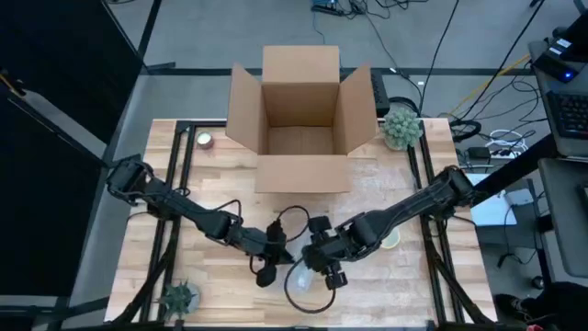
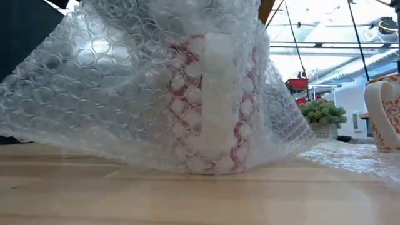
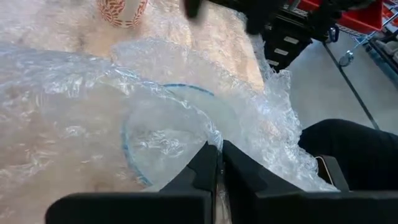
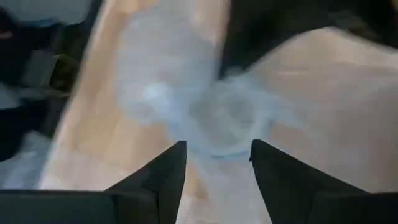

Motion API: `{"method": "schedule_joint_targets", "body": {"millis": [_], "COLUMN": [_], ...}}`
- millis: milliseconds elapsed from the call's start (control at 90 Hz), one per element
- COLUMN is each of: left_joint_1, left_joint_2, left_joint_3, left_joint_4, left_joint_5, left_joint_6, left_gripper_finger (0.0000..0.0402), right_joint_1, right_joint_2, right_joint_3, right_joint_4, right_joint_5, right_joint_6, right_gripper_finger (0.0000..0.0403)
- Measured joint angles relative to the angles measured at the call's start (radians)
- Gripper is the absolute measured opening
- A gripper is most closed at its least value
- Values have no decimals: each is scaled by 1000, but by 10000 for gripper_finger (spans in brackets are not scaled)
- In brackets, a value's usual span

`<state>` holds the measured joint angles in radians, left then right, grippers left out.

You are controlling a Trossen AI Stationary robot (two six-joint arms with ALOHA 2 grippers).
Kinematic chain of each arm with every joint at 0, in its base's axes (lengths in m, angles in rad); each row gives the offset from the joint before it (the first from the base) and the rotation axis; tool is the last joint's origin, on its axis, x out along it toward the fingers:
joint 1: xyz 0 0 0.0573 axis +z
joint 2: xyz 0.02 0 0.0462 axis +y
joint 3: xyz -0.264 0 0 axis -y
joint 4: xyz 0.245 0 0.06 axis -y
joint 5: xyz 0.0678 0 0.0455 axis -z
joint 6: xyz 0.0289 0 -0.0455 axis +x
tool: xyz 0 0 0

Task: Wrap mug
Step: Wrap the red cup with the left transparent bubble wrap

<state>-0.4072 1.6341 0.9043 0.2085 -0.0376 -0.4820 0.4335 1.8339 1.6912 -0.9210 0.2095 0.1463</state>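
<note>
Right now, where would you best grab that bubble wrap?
A loose edge, pinched from the side: the wrap is a thin sheet draped over the mug, flaring out at the table. The left gripper is shut on such an edge.

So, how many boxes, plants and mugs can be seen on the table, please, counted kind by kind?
Box: 1
Plants: 2, one beside the box, one at the near left corner
Mugs: 2, one under bubble wrap in the low view, one bare at its right edge
Total: 5
</note>
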Motion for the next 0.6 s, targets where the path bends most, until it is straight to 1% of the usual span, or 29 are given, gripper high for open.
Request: {"method": "schedule_joint_targets", "body": {"millis": [56, 122, 278, 433, 522, 600], "left_joint_1": [0, 0, -1, -1, -1, -1], "left_joint_2": [0, 0, 0, 0, 0, 0], "left_joint_3": [0, 0, 0, 0, 0, 0], "left_joint_4": [0, -1, -3, -5, -5, -5], "left_joint_5": [0, -1, -1, -1, -1, -1], "left_joint_6": [0, -1, -4, -6, -6, -5], "left_gripper_finger": [2, 2, 2, 2, 2, 2], "right_joint_1": [-6, -17, -36, -32, -31, -30], "right_joint_2": [-1, 7, 59, 113, 130, 141], "right_joint_3": [0, 0, 0, 0, 0, 0], "right_joint_4": [21, 46, 94, 103, 108, 108], "right_joint_5": [68, 103, 106, 109, 113, 122], "right_joint_6": [-5, -45, -135, -224, -254, -263], "right_gripper_finger": [167, 167, 167, 165, 154, 134]}}
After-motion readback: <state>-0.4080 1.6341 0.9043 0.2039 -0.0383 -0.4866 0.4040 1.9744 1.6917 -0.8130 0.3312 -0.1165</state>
